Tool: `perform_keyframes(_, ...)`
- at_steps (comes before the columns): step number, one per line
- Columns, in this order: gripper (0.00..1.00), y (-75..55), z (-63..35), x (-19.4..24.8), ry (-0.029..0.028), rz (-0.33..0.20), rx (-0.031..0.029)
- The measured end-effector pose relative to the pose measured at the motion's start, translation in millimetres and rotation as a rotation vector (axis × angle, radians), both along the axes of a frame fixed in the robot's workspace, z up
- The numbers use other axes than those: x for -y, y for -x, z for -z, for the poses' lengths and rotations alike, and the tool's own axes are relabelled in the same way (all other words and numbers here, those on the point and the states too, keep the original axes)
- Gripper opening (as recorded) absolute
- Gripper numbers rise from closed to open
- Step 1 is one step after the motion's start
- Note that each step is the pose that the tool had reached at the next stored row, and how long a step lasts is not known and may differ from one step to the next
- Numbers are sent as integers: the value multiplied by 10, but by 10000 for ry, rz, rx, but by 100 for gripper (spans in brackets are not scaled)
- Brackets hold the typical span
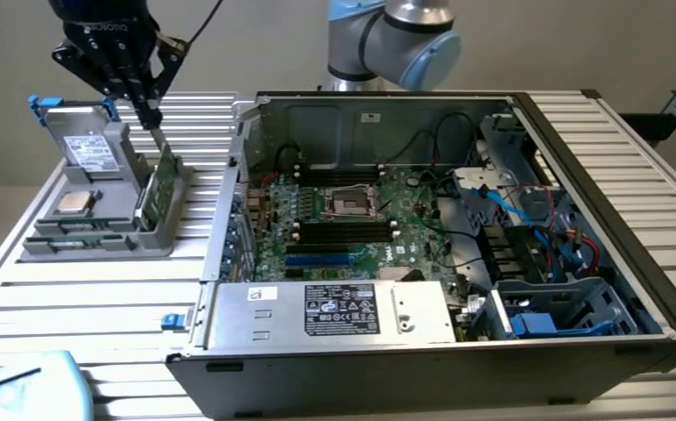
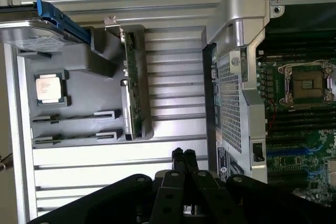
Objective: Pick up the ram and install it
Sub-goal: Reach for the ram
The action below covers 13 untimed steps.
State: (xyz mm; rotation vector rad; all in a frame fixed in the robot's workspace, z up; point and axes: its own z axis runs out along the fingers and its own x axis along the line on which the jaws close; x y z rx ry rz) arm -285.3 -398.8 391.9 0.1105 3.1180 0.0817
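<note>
The ram (image 1: 158, 186) is a green board standing on edge in the grey tray (image 1: 92, 241) at the exterior view's left; in the wrist view the ram (image 2: 135, 103) runs along the tray's slot (image 2: 79, 114). My gripper (image 1: 149, 116) hangs high above the table, off to the tray's side, fingers pressed together with nothing between them. In the wrist view my gripper (image 2: 184, 155) is shut and sits off to the side of the board, over the slatted table. The open computer case (image 1: 244, 149) holds the motherboard (image 1: 361, 224) with black memory slots (image 1: 340, 230).
The tray also carries a grey drive with a white label (image 1: 89, 151) and a processor chip (image 1: 74, 202). A silver power supply (image 1: 338, 309) lies at the case's near side. Cables and a blue drive cage (image 1: 548, 303) take up the case's right side.
</note>
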Motion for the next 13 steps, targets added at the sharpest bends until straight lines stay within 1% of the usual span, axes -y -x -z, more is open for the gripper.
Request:
perform_keyframes(8, 10, 331, 3, 0, -13, 1, 0)
perform_keyframes(13, 10, 534, 4, 9, -18, 0, 0)
